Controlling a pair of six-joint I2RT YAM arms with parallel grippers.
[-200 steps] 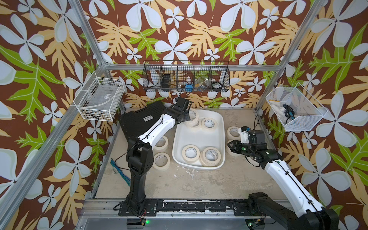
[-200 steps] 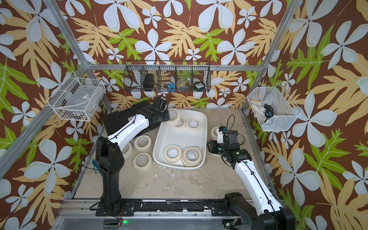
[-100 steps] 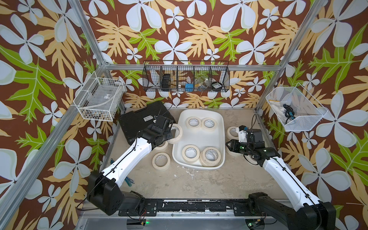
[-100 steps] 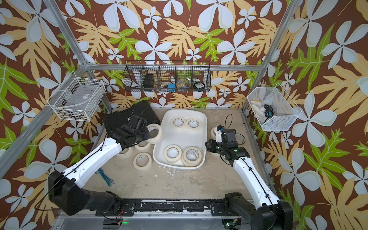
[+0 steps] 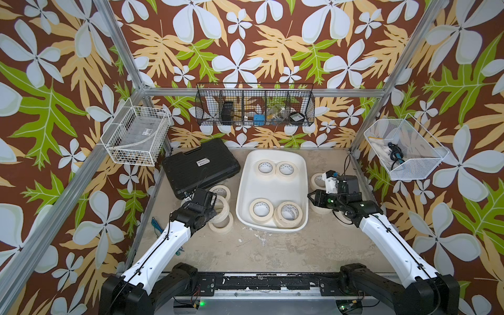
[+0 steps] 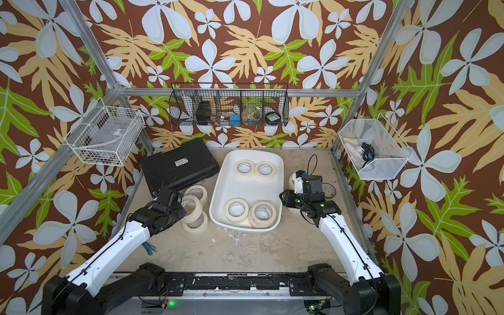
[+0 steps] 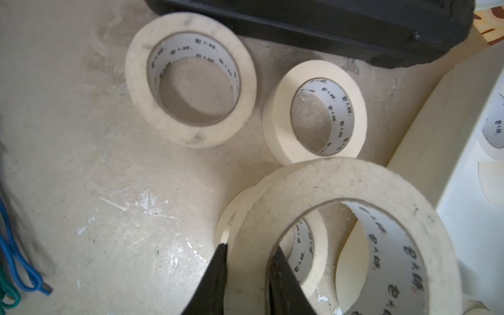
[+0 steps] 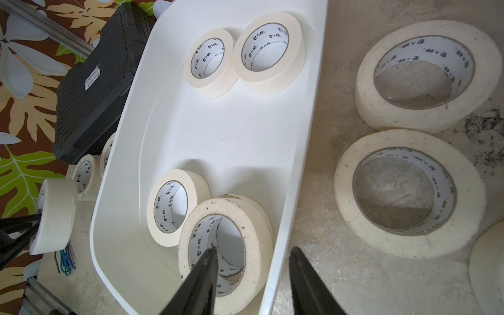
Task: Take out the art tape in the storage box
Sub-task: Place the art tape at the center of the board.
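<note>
Cream masking-tape ring (image 7: pixel 341 180) was clamped in the left gripper (image 7: pixel 249 248), left of the white plastic tub (image 5: pixel 270 188); the right gripper (image 8: pixel 255 249) stood with fingers apart.

Art tape (image 8: pixel 293 58) cores repeat "包大師"; black case label (image 8: pixel 92 79) illegible.

Your left gripper (image 7: pixel 249 248) clamps the wall of a masking tape roll (image 7: pixel 341 185) in the foreground; two more rolls (image 7: pixel 139 90) (image 7: pixel 275 120) lie flat mid-frame, beside the black case (image 7: pixel 327 24).
</note>
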